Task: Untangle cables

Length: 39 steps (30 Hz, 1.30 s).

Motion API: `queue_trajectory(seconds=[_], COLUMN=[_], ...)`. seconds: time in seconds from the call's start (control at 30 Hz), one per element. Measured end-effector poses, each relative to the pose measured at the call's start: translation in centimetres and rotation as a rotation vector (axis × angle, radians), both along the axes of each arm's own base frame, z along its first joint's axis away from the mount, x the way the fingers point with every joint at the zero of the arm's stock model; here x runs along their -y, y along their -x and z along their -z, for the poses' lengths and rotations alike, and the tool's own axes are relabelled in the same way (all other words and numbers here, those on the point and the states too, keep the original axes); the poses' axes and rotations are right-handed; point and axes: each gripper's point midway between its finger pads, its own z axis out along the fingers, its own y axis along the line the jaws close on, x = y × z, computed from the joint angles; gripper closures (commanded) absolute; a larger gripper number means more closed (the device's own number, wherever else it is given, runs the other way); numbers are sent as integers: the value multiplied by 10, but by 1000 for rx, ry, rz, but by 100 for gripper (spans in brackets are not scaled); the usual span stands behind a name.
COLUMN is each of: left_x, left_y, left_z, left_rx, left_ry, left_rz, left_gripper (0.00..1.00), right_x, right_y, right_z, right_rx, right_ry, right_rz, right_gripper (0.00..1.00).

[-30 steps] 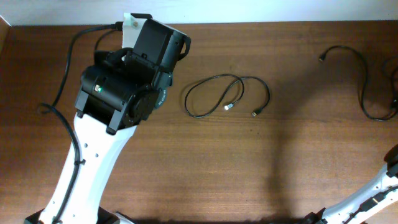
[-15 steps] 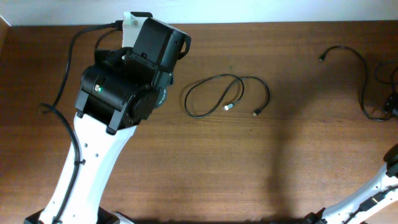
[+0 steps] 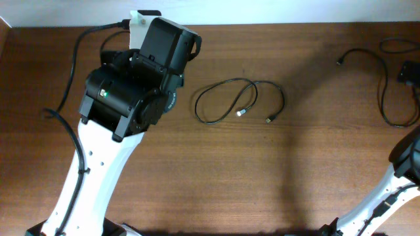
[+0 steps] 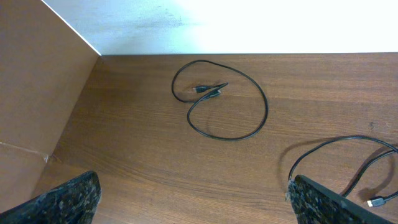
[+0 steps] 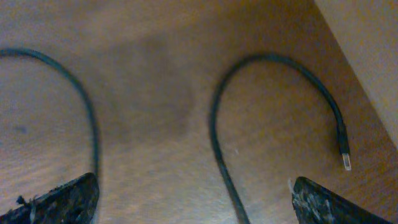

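One thin black cable (image 3: 230, 101) lies looped at mid-table with both plugs near its middle. Its edge also shows in the left wrist view (image 4: 336, 155). A second cable (image 3: 380, 85) curves along the right side. A third cable (image 4: 217, 99) lies looped near the back wall in the left wrist view; the left arm (image 3: 131, 92) hides it from overhead. My left gripper (image 4: 193, 199) is open and empty above bare wood. My right gripper (image 5: 193, 199) is open just above the right cable (image 5: 230, 180), which runs between its jaws. That cable's plug (image 5: 346, 163) lies to the right.
A brown board (image 4: 37, 93) stands along the table's left side. A pale wall (image 4: 249, 25) runs behind the back edge. A thick black robot cable (image 3: 72, 65) trails beside the left arm. The right arm (image 3: 400, 170) reaches in from the bottom right corner.
My right gripper has moved toward the back edge along the table's right side, over the right cable. The left arm and the middle cable have not moved.
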Motion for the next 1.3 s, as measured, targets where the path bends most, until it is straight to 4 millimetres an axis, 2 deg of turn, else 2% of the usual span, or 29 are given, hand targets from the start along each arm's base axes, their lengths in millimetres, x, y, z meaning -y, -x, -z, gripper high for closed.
queue_trajectory(seconds=[0.13, 0.2, 0.23, 0.3, 0.37, 0.43, 0.53, 0.73, 0.8, 0.83, 0.87, 0.9, 1.03, 1.3], left_x=[0, 0, 0, 0, 1, 1, 3, 4, 4, 4, 4, 4, 4, 4], left_y=[0, 0, 0, -1, -1, -1, -1, -1, -1, -1, -1, -1, -1, -1], left_z=[0, 0, 0, 0, -1, -1, 0, 0, 0, 0, 0, 0, 0, 0], left_rx=[0, 0, 0, 3, 9, 8, 4, 0, 0, 0, 0, 0, -1, -2], left_ry=[0, 0, 0, 2, 5, 6, 13, 15, 14, 14, 14, 14, 14, 12], left_rz=[0, 0, 0, 0, 0, 1, 7, 14, 15, 15, 15, 15, 15, 16], left_gripper=[1, 1, 1, 1, 1, 1, 1, 1, 1, 1, 1, 1, 1, 1], right_x=[18, 24, 29, 39, 46, 47, 38, 31, 29, 28, 27, 26, 22, 18], right_y=[28, 41, 48, 52, 45, 37, 40, 48, 49, 50, 52, 53, 56, 59], right_z=[40, 51, 52, 42, 26, 14, 21, 49, 57, 59, 60, 60, 69, 63], right_rx=[-67, -93, -103, -94, -63, -39, -71, -131, -146, -151, -156, -164, -183, -208], right_ry=[-70, -107, -120, -117, -94, -77, -107, -154, -165, -172, -177, -178, -199, -224], right_rz=[81, 111, 129, 148, 148, 139, 132, 133, 133, 137, 137, 132, 129, 129], right_gripper=[2, 2, 2, 2, 1, 5, 0, 2, 20, 39, 85, 96, 96, 96])
